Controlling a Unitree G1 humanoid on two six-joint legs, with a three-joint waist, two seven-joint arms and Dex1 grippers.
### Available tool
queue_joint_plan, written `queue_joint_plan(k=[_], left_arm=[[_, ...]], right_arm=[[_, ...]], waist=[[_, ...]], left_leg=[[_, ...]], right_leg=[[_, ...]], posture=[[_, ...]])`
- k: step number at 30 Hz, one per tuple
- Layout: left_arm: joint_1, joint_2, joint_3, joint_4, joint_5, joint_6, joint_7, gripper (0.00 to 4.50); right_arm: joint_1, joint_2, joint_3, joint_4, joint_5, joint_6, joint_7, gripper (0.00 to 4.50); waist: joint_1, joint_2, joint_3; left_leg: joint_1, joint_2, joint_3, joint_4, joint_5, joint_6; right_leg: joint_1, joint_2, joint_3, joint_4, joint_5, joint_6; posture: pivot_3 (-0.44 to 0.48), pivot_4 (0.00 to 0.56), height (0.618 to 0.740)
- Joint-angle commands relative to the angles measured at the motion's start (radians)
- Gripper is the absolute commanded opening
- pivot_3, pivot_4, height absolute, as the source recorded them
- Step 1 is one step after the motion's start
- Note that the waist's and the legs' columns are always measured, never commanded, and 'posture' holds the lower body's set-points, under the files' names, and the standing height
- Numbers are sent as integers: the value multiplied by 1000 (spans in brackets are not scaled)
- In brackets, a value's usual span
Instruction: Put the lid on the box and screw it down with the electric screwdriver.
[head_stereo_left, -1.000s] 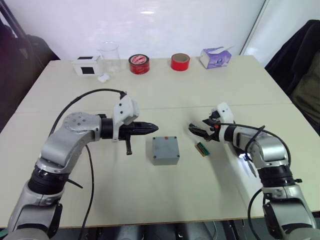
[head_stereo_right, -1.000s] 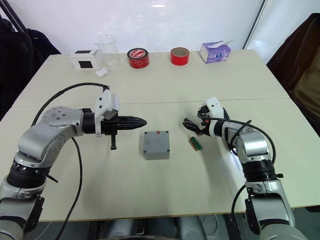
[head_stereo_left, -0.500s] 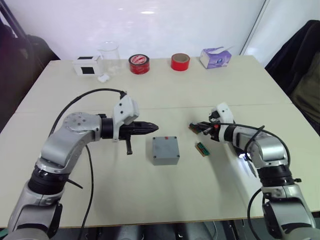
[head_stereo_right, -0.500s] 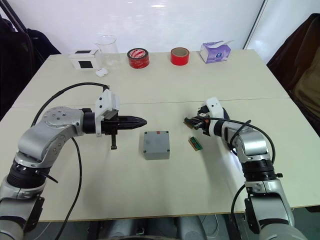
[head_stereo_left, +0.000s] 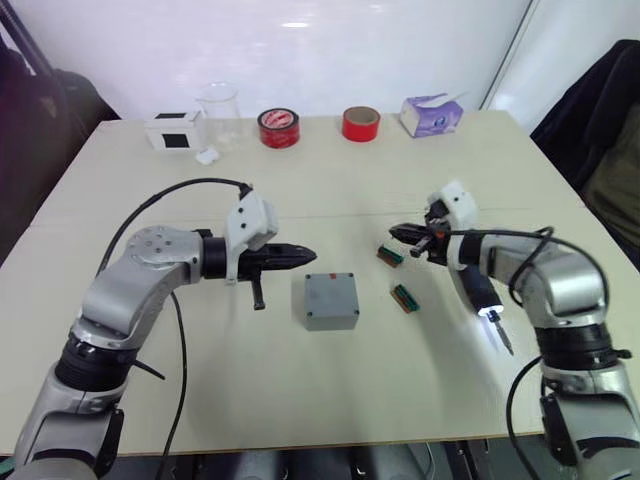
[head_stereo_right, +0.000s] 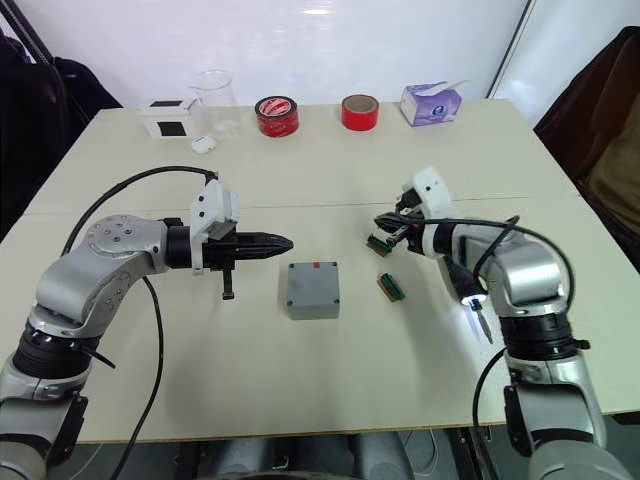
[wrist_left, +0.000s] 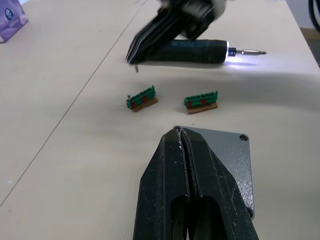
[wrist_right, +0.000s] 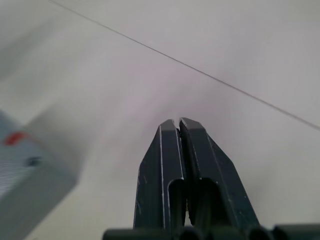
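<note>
Mid-task view of the tabletop. The box (head_stereo_left: 331, 300) sat at the table's centre with the lid (wrist_left: 226, 160) already resting on top, a small red mark near its far edge. Whether any screw had been driven could not be told, so the placing step was judged done and the fastening step judged outstanding.

The electric screwdriver (head_stereo_left: 481, 295) lay flat on the table to the right of the box and well apart from it, its tip light on and its bit pointing toward the near edge; neither gripper held it.

The left gripper (head_stereo_left: 290, 257) hovered just left of the box, its jaws clenched on nothing. The right gripper (head_stereo_left: 410, 236) hung above the table to the right of the box, on the far side of the screwdriver, its jaws likewise pressed together but holding a small screw.

Two small green-brown parts (head_stereo_left: 404, 297) lay between the box and the screwdriver.

Remaining work, as judged: pick up the screwdriver and drive the lid's corner screws.
</note>
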Motion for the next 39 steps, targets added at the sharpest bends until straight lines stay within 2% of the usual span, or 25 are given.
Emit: queue_joint_plan(k=[1, 8, 14, 32, 39], left_arm=[[11, 14, 15, -31, -9, -9, -1, 0], [26, 21, 14, -24, -5, -21, -4, 0], [36, 22, 12, -18, 4, -37, -4, 0], [57, 23, 9, -21, 15, -65, -10, 0], [67, 24, 10, -29, 15, -65, -6, 0]], right_arm=[[-10, -3, 8, -146, 80, 62, 25, 35], [18, 48, 73, -215, 87, 66, -21, 35], [71, 35, 157, -206, 28, -17, -19, 35], [104, 23, 196, -136, -34, -99, 3, 35], [109, 27, 183, -158, -15, -85, 21, 35]], waist=[[-1, 0, 0], [0, 0, 0], [1, 0, 0], [0, 0, 0], [0, 0, 0]], left_leg=[[0, 0, 0, 0, 0, 0], [0, 0, 0, 0, 0, 0], [0, -1, 0, 0, 0, 0], [0, 0, 0, 0, 0, 0], [0, -1, 0, 0, 0, 0]], right_leg=[[0, 0, 0, 0, 0, 0], [0, 0, 0, 0, 0, 0], [0, -1, 0, 0, 0, 0], [0, 0, 0, 0, 0, 0], [0, 0, 0, 0, 0, 0]], posture=[[0, 150, 740], [0, 150, 740], [0, 150, 740], [0, 150, 740], [0, 150, 740]])
